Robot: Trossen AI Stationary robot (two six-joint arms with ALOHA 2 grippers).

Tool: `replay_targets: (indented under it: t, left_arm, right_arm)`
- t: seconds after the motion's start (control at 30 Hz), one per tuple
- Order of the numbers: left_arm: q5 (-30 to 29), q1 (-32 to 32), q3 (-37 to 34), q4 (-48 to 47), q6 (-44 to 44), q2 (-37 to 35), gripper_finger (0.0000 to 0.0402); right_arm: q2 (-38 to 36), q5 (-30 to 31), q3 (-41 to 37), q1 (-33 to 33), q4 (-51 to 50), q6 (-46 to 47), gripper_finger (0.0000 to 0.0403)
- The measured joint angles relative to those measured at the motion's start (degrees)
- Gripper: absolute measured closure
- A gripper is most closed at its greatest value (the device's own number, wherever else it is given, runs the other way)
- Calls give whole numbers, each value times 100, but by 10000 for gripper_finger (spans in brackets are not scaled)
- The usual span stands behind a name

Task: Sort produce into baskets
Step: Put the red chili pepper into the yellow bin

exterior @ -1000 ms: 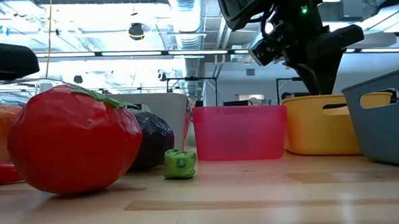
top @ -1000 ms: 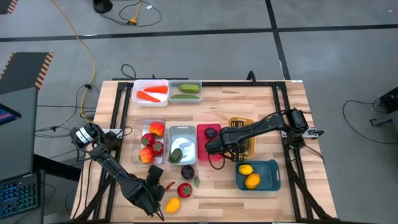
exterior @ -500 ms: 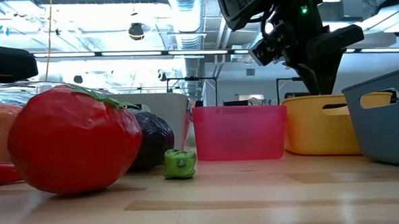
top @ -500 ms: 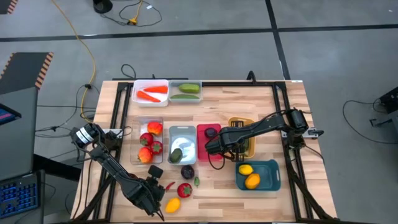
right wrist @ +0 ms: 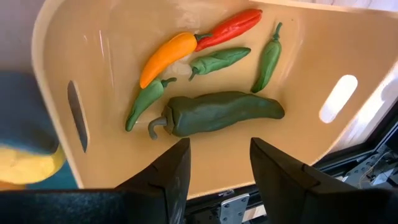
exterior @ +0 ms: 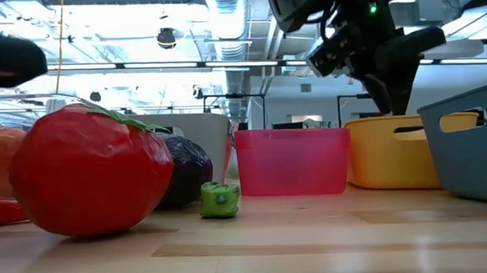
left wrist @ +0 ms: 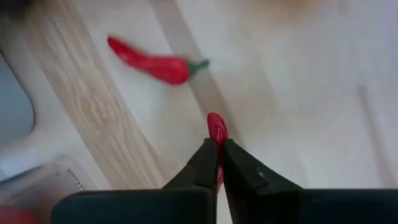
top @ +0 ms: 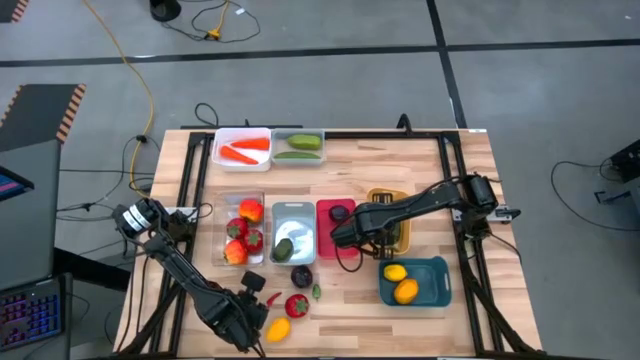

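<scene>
Fingers (left wrist: pixel 205 165) of the left gripper (top: pixel 262 305) are clenched on a small red chili (left wrist: pixel 217 129), its tip poking out past them, near the worktop's front edge; the right gripper (right wrist: pixel 214 155) hangs over the yellow-orange bin (right wrist: pixel 74 56) with its fingers parted and nothing between them.

Largest of all is the wooden worktop (top: pixel 420 170). On it the bins come next: a white one (top: pixel 228 139) with orange carrots (top: pixel 244 152) and a clear one (top: pixel 298 158) with green cucumbers (top: pixel 297 155) side by side at the back; then a row of a clear bin (top: pixel 228 199) of red and orange fruit (top: pixel 240 230), a silver-grey bin (top: pixel 293 212) with one green piece (top: pixel 285 248), a red bin (top: pixel 327 215) with a dark purple piece (top: pixel 341 212), and the yellow-orange bin (mostly under the right arm in the high view). A teal bin (top: pixel 436 272) with a yellow lemon and an orange sits in front of it.

Inside the yellow-orange bin lie a large dark green pepper (right wrist: pixel 217 114) and several small chilies: green, orange and red.

Loose at the front are a red tomato (top: pixel 297 305), a purple plum (top: pixel 301 276), a yellow-orange fruit (top: pixel 278 328), a second red chili (left wrist: pixel 149 61) and a tiny green piece (exterior: pixel 219 199).
</scene>
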Motion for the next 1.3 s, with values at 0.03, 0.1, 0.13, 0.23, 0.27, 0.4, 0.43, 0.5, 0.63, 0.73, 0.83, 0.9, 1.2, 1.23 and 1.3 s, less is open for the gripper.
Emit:
replay_targets:
  t: [0.03, 0.1, 0.13, 0.23, 0.27, 0.4, 0.43, 0.5, 0.63, 0.73, 0.83, 0.9, 1.2, 1.23, 1.3]
  left_arm:
    - [-2, -4, 59, -4, 0, 0, 401]
    - [-18, 0, 201, -28, -1, 0, 401]
    - [-25, 3, 273, -47, -2, 0, 401]
    - [-67, 61, 525, -115, -2, 0, 401]
    - [-125, 95, 631, -131, -13, 0, 401]
    - [-817, 406, 1051, -218, 62, 0, 401]
    - [-943, 508, 1160, -211, 360, 0, 401]
    - [-987, 719, 1327, -123, 1182, -2, 401]
    - [-932, 1143, 1379, 367, 2879, -2, 401]
    - [-878, 1448, 1379, 781, 3924, -2, 401]
    - [-922, 1785, 1379, 1243, 4651, -2, 401]
    - [-1056, 2030, 1379, 1677, 4864, -2, 401]
    - [166, 3320, 1379, 4221, 5248, 2, 401]
    - [439, 3463, 1379, 4518, 5171, 44, 401]
    - [860, 3707, 1381, 5095, 4944, 160, 401]
  right_arm:
    - [-49, 2, 27, 0, -2, 0, 211]
    - [-220, 2, 35, 26, 28, 2, 211]
    - [-307, 9, 36, 33, 55, 2, 211]
    - [-609, 11, 39, 43, 72, 162, 211]
    - [-719, 11, 39, 46, 88, 266, 211]
    - [-1198, 22, 39, 95, 148, 639, 211]
    - [-1310, 29, 39, 114, 193, 736, 211]
    - [-1532, 31, 39, 178, 285, 913, 211]
    - [-1914, 34, 39, 368, 401, 1213, 211]
    - [-2117, 39, 39, 525, 414, 1404, 211]
    - [-2245, 50, 39, 691, 441, 1537, 211]
    - [-2292, 98, 39, 804, 494, 1596, 211]
    - [-2245, 195, 37, 1112, 784, 1622, 211]
    - [-2262, 195, 37, 1125, 829, 1621, 211]
    - [-2295, 192, 37, 1126, 928, 1620, 211]
